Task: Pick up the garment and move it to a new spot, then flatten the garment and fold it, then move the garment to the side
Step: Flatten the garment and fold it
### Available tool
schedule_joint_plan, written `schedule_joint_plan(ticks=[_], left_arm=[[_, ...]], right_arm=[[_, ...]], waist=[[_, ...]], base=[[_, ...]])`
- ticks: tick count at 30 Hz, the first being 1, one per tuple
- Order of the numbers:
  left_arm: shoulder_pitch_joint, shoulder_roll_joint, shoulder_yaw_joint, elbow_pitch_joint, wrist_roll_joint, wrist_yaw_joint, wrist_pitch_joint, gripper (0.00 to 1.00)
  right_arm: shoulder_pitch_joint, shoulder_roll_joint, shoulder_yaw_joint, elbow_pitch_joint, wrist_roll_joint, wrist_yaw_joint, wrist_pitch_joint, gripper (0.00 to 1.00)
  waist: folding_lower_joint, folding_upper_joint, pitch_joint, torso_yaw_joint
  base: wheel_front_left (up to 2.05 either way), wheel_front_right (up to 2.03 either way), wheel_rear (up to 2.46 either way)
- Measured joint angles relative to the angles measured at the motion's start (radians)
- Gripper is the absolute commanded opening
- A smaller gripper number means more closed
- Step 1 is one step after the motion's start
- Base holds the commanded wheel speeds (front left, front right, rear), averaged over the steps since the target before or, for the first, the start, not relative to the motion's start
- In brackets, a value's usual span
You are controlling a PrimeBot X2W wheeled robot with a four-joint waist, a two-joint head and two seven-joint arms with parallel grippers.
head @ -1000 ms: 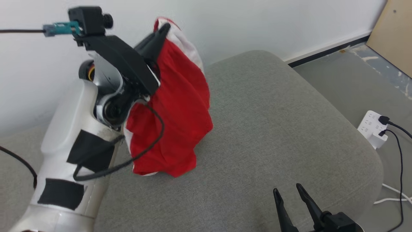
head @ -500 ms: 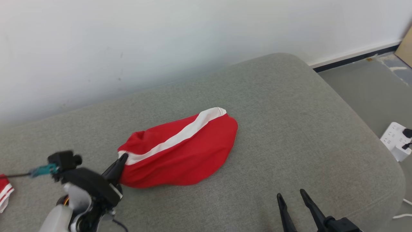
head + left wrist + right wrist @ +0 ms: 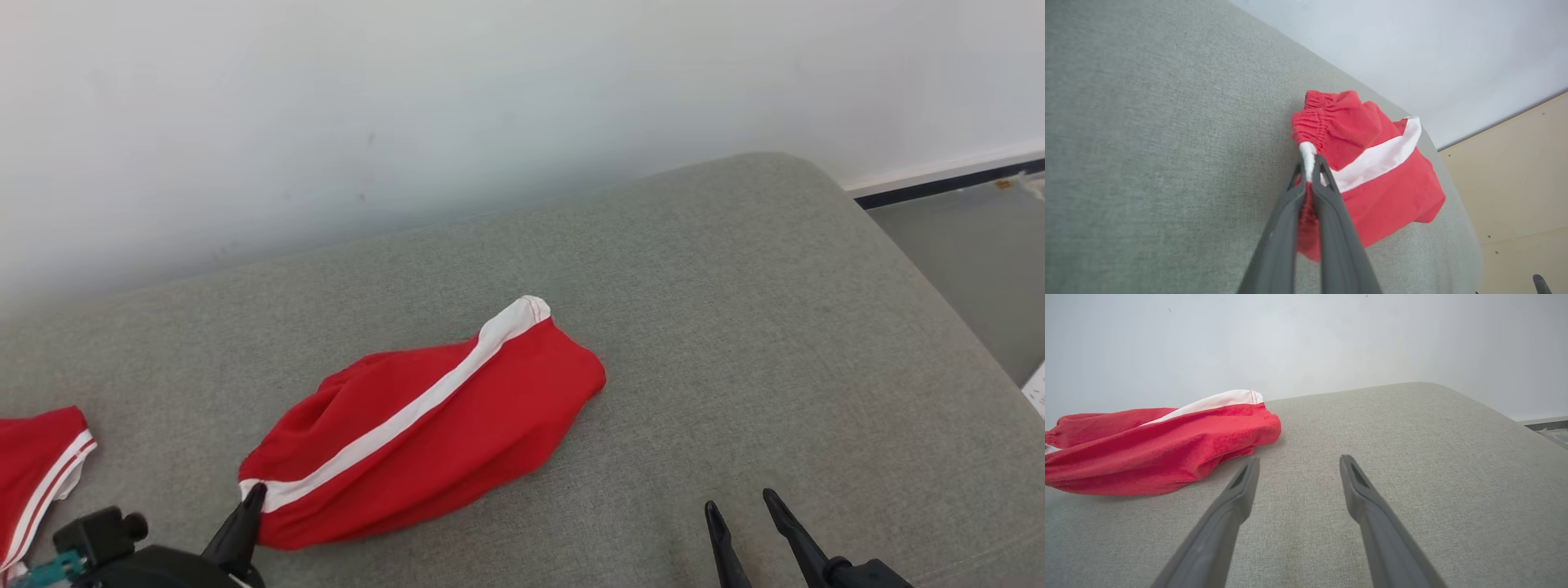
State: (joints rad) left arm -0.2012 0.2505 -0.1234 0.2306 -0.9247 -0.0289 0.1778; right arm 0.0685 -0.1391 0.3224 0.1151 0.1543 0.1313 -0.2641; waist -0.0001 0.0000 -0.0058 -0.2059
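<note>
The garment point(image 3: 433, 429) is a pair of red shorts with a white side stripe, lying bunched on the grey cushion point(image 3: 735, 327). My left gripper point(image 3: 255, 492) at the lower left is shut on its waistband corner; the left wrist view shows the white stripe end of the garment point(image 3: 1372, 171) pinched at the left gripper point(image 3: 1310, 161). My right gripper point(image 3: 739, 502) stands open at the lower right, apart from the cloth. In the right wrist view the right gripper point(image 3: 1298, 465) hovers over bare cushion, with the garment point(image 3: 1159, 449) to its left.
A second red garment with white stripes point(image 3: 37, 465) lies at the cushion's left edge. A white wall point(image 3: 408, 106) runs behind the cushion. Grey floor point(image 3: 971, 269) lies beyond its rounded right end, and a tan board point(image 3: 1515, 179) stands there.
The camera has turned and dropped. My left gripper came down from high up, laying the hanging garment on the cushion and dragging it toward the lower left. The right gripper kept still.
</note>
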Motion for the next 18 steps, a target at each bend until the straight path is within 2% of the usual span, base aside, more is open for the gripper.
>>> schedule_joint_plan(ticks=[1, 2, 4, 5, 6, 7, 10, 18], left_arm=[[0.012, 0.002, 0.003, -0.005, 0.007, 0.004, -0.012, 0.03], [0.021, 0.004, 0.007, -0.009, 0.013, 0.005, -0.027, 0.10], [0.039, 0.012, 0.005, -0.018, 0.042, 0.004, -0.058, 0.37], [0.048, 0.013, 0.005, -0.020, 0.054, 0.004, -0.078, 0.66], [0.057, 0.014, 0.005, -0.022, 0.062, 0.005, -0.096, 0.85], [0.065, 0.013, 0.005, -0.023, 0.071, 0.005, -0.115, 0.98], [0.089, 0.009, 0.009, -0.028, 0.105, 0.008, -0.183, 1.00], [0.164, -0.001, -0.011, -0.069, 0.244, 0.061, -0.362, 1.00]], right_arm=[[0.000, 0.000, 0.000, 0.001, 0.001, 0.000, 0.000, 1.00], [0.000, 0.000, 0.001, 0.001, 0.002, 0.000, 0.000, 1.00], [-0.001, 0.000, 0.002, 0.002, 0.004, 0.000, 0.000, 1.00], [-0.001, 0.000, 0.003, 0.002, 0.004, 0.000, 0.000, 1.00], [-0.001, 0.001, 0.005, 0.002, 0.005, 0.000, 0.000, 1.00], [-0.001, 0.001, 0.006, 0.003, 0.005, 0.000, 0.000, 1.00], [-0.001, 0.001, 0.009, 0.004, 0.006, 0.000, 0.000, 1.00], [-0.001, -0.001, -0.001, 0.004, 0.008, 0.000, 0.000, 1.00]], waist=[[0.0000, 0.0000, -0.001, 0.004], [0.0000, 0.0000, -0.002, 0.008], [0.0000, 0.0000, -0.003, 0.014], [0.0000, 0.0000, -0.003, 0.017], [0.0000, 0.0000, -0.003, 0.019], [-0.0001, 0.0000, -0.004, 0.022], [0.0001, 0.0000, -0.006, 0.028], [0.0001, 0.0000, -0.012, 0.055]], base=[[0.00, 0.00, 0.00], [0.00, 0.00, 0.00], [0.00, 0.00, 0.00], [0.00, 0.00, 0.00], [0.00, 0.00, 0.00], [0.00, 0.00, 0.00], [0.00, 0.00, 0.00], [0.00, 0.00, 0.00]])
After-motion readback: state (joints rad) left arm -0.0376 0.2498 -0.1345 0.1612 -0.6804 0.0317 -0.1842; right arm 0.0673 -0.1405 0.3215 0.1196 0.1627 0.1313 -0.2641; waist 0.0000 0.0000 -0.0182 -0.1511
